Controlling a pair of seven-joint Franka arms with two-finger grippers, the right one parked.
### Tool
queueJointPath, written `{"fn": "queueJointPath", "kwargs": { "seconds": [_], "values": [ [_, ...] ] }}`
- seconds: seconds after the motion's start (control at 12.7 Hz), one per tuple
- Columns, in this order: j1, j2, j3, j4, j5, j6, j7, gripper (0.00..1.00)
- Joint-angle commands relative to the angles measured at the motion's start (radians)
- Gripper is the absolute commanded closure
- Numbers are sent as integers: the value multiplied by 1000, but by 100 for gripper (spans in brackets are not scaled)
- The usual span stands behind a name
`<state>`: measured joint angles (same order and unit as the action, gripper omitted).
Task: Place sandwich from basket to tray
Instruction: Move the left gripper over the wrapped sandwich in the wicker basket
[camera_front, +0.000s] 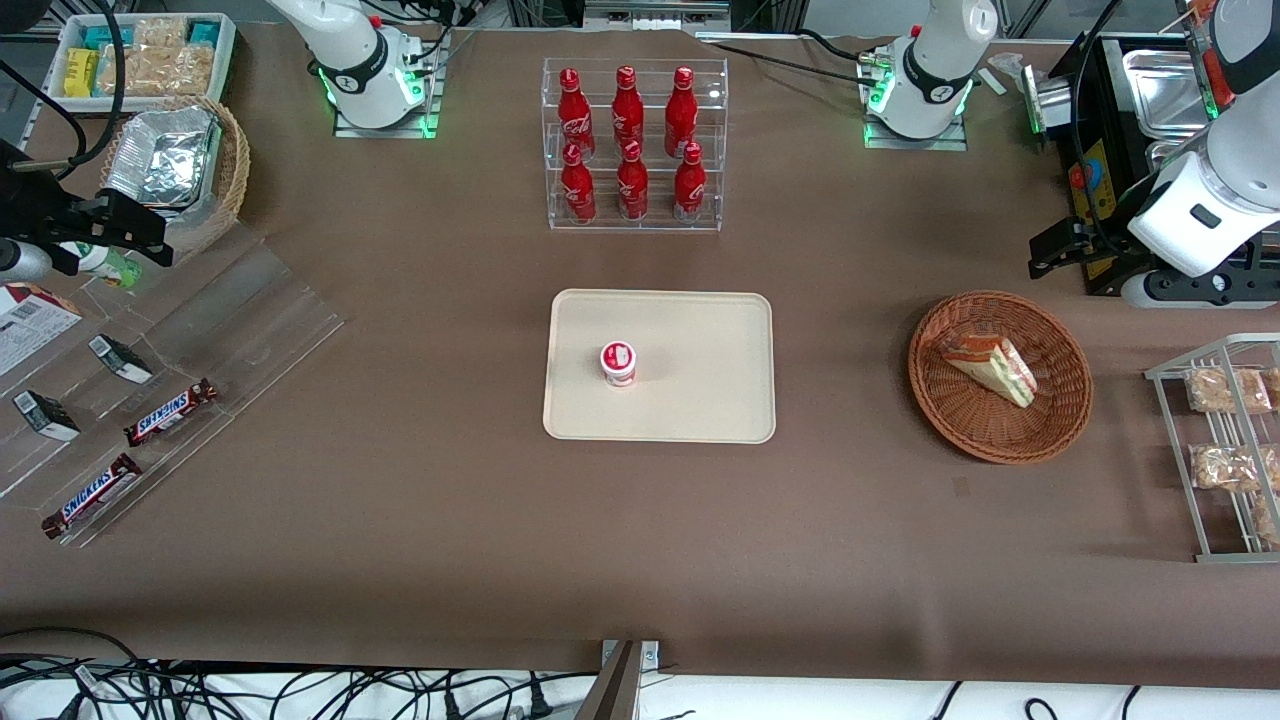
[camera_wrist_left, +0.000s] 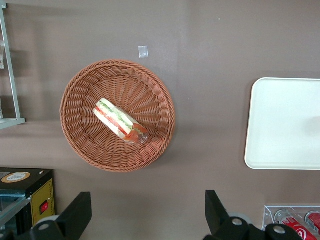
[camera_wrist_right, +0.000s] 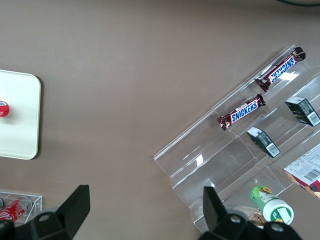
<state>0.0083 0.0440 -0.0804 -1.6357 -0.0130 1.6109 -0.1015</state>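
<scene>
1. Hanging high above the brown table (camera_front: 400, 520) near the working arm's end, the left arm's black two-finger gripper (camera_wrist_left: 147, 215) shows only its two finger stubs in the wrist view, the rest cut off at the frame edge; the jaws are spread wide with nothing between them.
2. In the front view the gripper (camera_front: 1062, 250) is a small dark shape, its fingertips hard to make out against the black appliance (camera_front: 1100, 150) beside it.
3. The triangular wedge sandwich in clear wrap (camera_front: 990, 368), pale bread with red, green and yellow layers, lies on its side in the round reddish-brown woven wicker basket (camera_front: 960, 410), well apart from the gripper.
4. The wrap's glossy crinkle shows at the sandwich's (camera_wrist_left: 120, 121) red end; the basket's (camera_wrist_left: 85, 95) weave radiates from its centre.
5. The flat cream-beige rectangular tray (camera_front: 700, 400), smooth with rounded corners, holds a small round red-and-white lidded cup (camera_front: 618, 362); its label is too small to read.
6. The wire rack (camera_front: 1215, 460) with bagged crumbly snacks is cut off at the frame edge.
</scene>
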Motion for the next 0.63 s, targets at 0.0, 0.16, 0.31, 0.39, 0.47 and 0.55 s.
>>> {"fn": "queueJointPath", "kwargs": {
  "seconds": [0.0,0.16,0.31,0.39,0.47,0.55],
  "values": [
    [-2,16,7,37,-24,-25,13,0],
    [4,17,7,40,-22,-23,9,0],
    [9,37,19,33,-18,-20,-21,0],
    [22,42,21,22,-18,-11,-56,0],
    [36,63,21,22,-15,-2,-101,0],
    [39,76,21,14,-10,18,-163,0]
  ]
}}
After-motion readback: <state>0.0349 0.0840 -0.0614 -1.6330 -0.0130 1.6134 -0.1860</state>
